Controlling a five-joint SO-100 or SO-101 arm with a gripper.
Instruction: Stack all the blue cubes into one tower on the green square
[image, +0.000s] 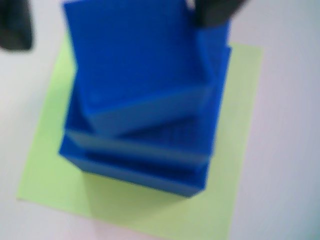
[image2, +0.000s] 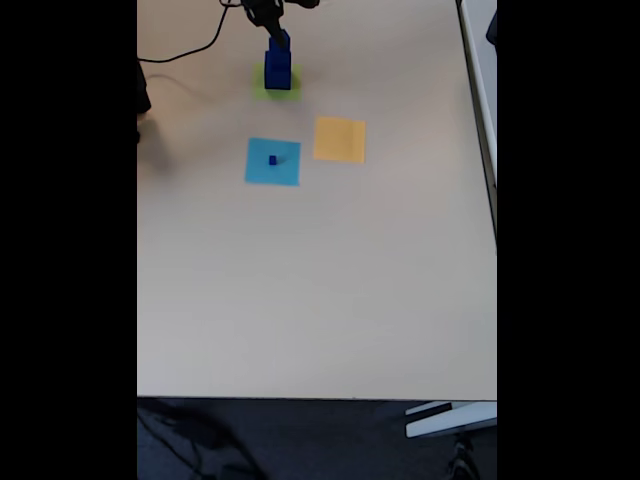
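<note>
From my remote station: nearest in the fixed view, a tiny blue cube (image2: 272, 160) sits on the light-blue square (image2: 273, 162), beside the orange-yellow square (image2: 340, 139). Farther off, the tower (image2: 278, 66) stands on the green square (image: 235, 150); the gripper (image2: 268, 22) hovers at its top cube (image: 135, 65), grip I cannot tell.
</note>
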